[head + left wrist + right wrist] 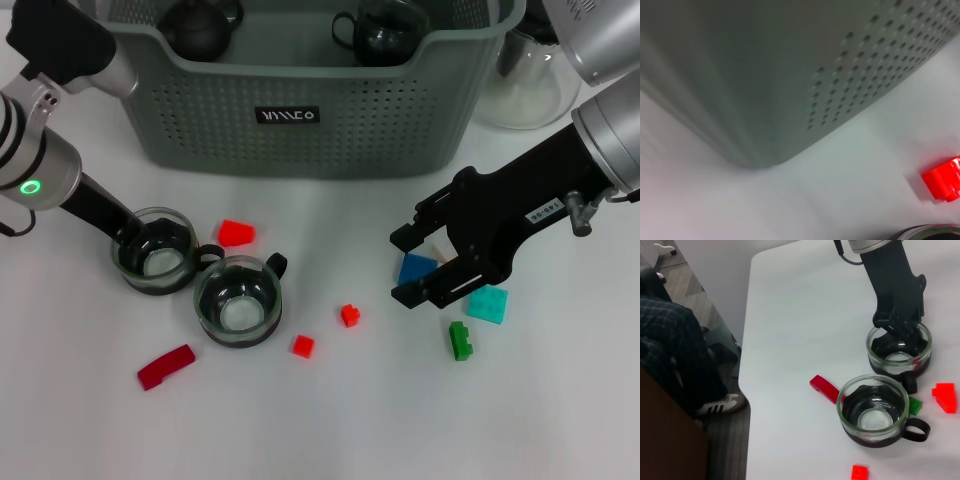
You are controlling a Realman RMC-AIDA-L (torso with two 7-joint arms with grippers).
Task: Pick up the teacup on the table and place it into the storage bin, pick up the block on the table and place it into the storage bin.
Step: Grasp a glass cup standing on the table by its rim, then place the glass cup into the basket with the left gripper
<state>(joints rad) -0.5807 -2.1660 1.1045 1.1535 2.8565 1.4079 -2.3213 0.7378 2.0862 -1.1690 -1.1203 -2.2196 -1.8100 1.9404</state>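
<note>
We find the left gripper reaching into the rim of 1 teacup on the table before the storage bin; we cannot tell its finger state. The right gripper stands open over the blue block, holding nothing.

My left end effector reaches down near the left edge of the surface, with its tip dipped low. My left arm slants in from the left edge. My right end effector hangs low over the right side, fingers spread apart, holding nothing.
</note>
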